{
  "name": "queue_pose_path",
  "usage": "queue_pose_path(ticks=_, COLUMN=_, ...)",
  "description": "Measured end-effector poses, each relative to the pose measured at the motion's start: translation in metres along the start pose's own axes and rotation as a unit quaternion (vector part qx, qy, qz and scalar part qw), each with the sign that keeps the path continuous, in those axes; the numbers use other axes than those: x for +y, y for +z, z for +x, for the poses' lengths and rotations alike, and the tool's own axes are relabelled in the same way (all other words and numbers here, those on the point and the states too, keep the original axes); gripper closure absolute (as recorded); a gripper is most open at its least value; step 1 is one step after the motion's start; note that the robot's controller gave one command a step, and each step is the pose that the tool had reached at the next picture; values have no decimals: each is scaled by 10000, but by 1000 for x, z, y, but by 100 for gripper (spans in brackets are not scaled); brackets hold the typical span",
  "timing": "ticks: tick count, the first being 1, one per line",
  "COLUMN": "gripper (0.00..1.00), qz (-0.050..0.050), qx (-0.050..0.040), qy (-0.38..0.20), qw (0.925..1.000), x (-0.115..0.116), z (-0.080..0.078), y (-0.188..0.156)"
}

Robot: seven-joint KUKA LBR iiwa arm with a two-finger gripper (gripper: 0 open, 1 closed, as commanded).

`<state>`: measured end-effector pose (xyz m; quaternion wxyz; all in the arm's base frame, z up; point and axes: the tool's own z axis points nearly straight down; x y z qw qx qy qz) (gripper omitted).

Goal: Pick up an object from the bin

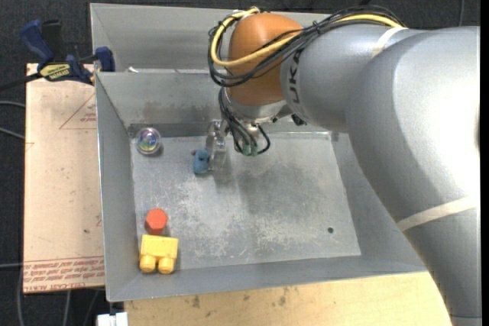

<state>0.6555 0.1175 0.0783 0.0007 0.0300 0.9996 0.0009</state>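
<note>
— Four things in the bin (290,210), by my count. Which lies nearest the jaws?
— That small blue piece (202,162). It sits on the bin floor just beside the jaws, on their left and a touch nearer us. Whether they touch it, I can't tell.
— Are the jaws clenched or released?
— Can't tell from here; the orange cover (256,57) hangs right above them.
— And the rest?
— A shiny ball (148,141) lies farther left of the jaws. A red cylinder (157,220) sits just beside a yellow block (158,253), well apart from the jaws, near the front-left corner.
</note>
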Motion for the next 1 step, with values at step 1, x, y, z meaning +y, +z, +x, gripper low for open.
queue_pose_path(ticks=1, gripper=100, qz=-17, qx=-57, qy=-109, qw=9999, x=35, z=12, y=-182)
